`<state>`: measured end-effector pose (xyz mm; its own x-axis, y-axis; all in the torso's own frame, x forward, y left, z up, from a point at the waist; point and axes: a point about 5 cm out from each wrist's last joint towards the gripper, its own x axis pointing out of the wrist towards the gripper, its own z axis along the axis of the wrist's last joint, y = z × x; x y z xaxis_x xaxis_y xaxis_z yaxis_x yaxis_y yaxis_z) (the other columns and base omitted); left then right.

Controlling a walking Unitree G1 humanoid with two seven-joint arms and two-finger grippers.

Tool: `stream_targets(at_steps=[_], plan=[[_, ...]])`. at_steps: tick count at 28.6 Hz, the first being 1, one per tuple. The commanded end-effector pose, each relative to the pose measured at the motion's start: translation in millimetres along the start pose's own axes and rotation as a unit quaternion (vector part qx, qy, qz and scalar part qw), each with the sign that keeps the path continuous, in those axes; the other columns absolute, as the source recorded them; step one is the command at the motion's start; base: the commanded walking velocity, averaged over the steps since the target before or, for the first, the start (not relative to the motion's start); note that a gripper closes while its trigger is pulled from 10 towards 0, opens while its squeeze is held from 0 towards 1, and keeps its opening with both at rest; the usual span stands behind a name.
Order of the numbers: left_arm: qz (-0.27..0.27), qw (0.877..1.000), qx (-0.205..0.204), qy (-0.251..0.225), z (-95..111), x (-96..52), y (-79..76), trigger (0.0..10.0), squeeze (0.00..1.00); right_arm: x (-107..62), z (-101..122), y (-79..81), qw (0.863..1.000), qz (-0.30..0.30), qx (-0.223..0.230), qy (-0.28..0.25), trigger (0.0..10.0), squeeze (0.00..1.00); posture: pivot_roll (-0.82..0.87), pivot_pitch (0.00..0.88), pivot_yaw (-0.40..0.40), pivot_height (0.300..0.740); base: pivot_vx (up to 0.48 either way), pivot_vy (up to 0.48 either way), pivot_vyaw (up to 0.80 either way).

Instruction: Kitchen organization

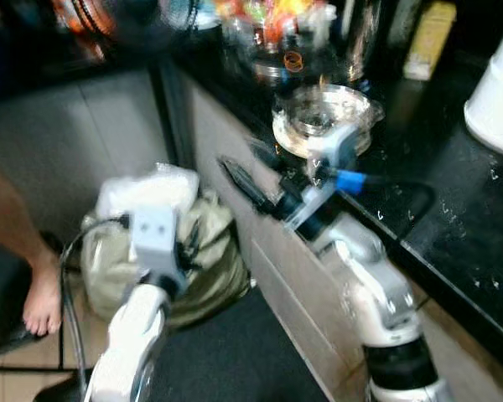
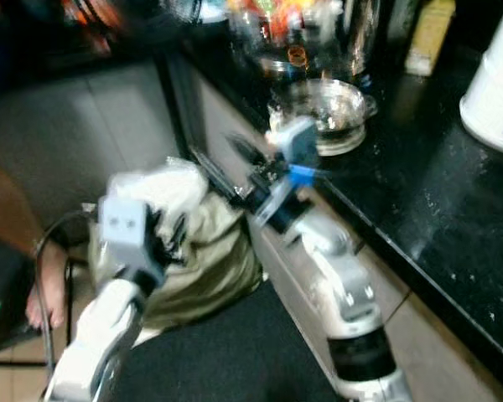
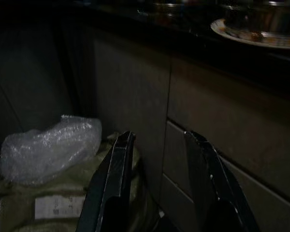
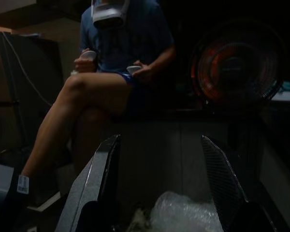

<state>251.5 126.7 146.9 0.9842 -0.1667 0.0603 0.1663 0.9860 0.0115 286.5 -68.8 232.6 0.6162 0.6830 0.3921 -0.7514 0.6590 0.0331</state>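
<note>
The left wrist view shows the left tool [image 3: 159, 159] with its two black fingers held apart and nothing between them, aimed low along the cabinet front [image 3: 135, 106]. Just beyond and below its tips lies a clear plastic bag [image 3: 48, 147] on top of an olive sack [image 1: 214, 251] resting on the floor, a likely sign that the arm is simply carried forward rather than reaching. The right tool [image 4: 159, 183] is likewise spread and empty; in the left eye view it is held out beside the desk [image 1: 453, 226] edge, below the rim. Above and beyond it, on the desk, a metal bowl [image 1: 323, 117] sits on a plate, probably the item to be organised, and is not yet touched. Farther out, a seated person [image 4: 121, 53] and a fan [image 4: 237, 60] are faced.
</note>
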Motion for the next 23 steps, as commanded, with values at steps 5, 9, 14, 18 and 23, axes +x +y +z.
stream_targets(at_steps=[5, 9, 14, 18, 23], plan=[[0.005, 1.000, 0.005, 0.006, -2.7, -1.2, 3.2, 10.0, 0.00, 2.1, -3.5, 1.4, 1.000, -0.002, -0.006, 0.010, 10.0, 0.00, 0.09, 0.008, -0.010, 0.740, 0.284, 0.000, 0.00], [0.003, 1.000, 0.006, 0.006, -2.8, -1.0, 3.1, 10.0, 0.00, 1.2, -8.6, -0.2, 0.999, -0.009, -0.039, 0.031, 10.0, 0.00, 0.09, 0.009, -0.007, 0.740, 0.284, 0.000, 0.00], [0.003, 1.000, 0.006, 0.006, -3.0, -0.6, 2.6, 10.0, 0.00, 0.6, -10.8, -1.1, 0.998, -0.012, -0.047, 0.038, 10.0, 0.00, 0.09, 0.007, -0.007, 0.740, 0.284, 0.000, 0.00], [0.001, 1.000, 0.007, 0.007, -3.2, -0.3, 2.3, 10.0, 0.00, 1.7, -11.2, -1.5, 0.998, -0.016, -0.050, 0.038, 10.0, 0.00, 0.09, 0.003, -0.007, 0.740, 0.285, 0.000, 0.00], [0.000, 1.000, 0.007, 0.006, -3.3, 0.0, 2.1, 10.0, 0.00, 3.3, -10.3, -2.2, 0.998, -0.019, -0.054, 0.036, 10.0, 0.00, 0.09, 0.001, -0.009, 0.740, 0.283, 0.000, 0.00]])
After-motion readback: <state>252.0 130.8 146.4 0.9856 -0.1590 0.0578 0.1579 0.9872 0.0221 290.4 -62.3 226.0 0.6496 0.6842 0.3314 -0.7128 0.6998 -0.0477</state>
